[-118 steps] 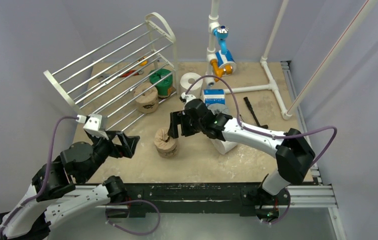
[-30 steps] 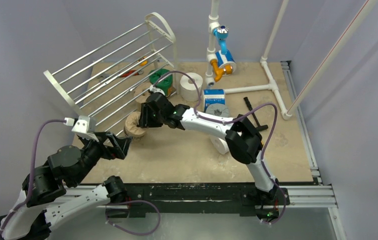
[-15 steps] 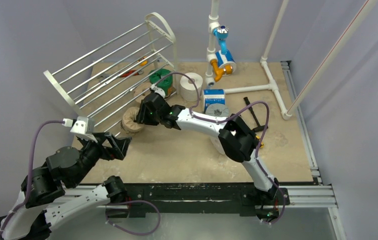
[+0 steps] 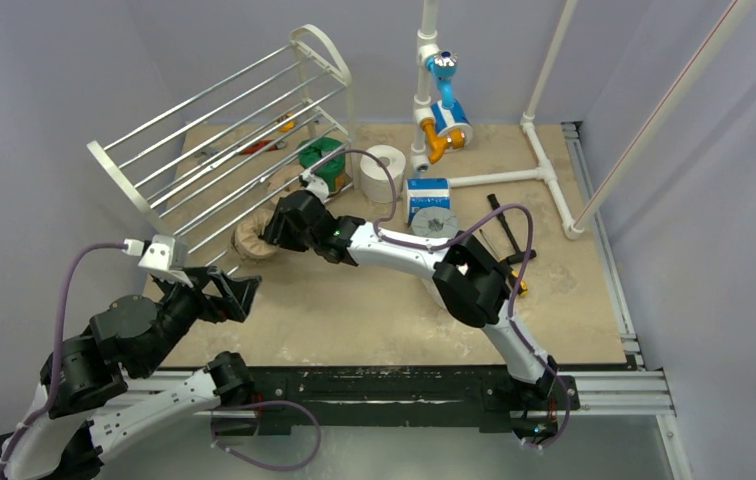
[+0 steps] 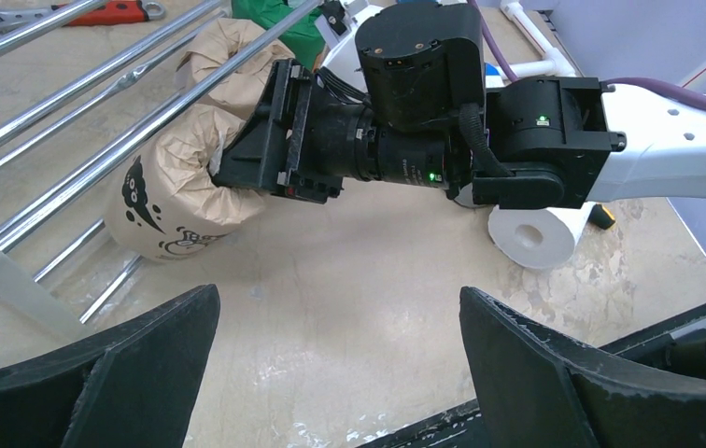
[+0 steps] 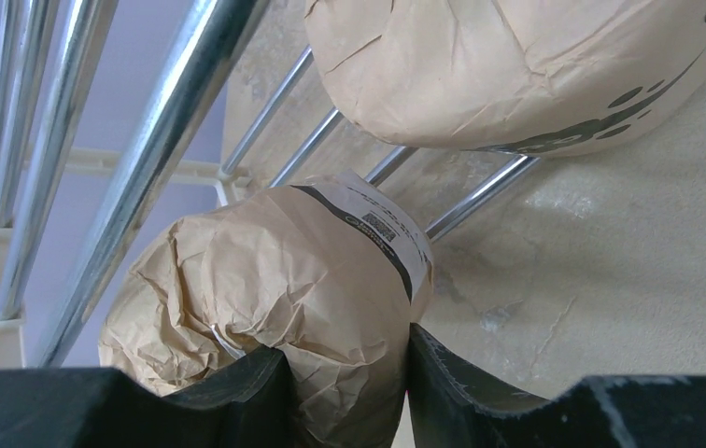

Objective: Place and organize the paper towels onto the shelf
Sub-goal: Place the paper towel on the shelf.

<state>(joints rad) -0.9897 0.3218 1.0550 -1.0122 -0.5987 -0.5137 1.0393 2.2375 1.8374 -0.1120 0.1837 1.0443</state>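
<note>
Tan printed paper wraps the roll (image 4: 250,240) pinched in the right gripper (image 4: 274,230), which holds it at the front edge of the shelf (image 4: 216,120), on the lowest rods beside a second tan roll (image 6: 517,75). The left gripper (image 5: 335,355) hangs spread nearby, clear of both.

Top camera looks down; wrist cameras share the tan roll (image 5: 174,191).

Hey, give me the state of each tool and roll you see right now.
right tool, shut on the tan roll.
left tool, open, empty.
tan roll, gripped, standing upright at the shelf's lowest rods.
second tan roll, resting on those rods.
white roll, upright on the table.
</note>
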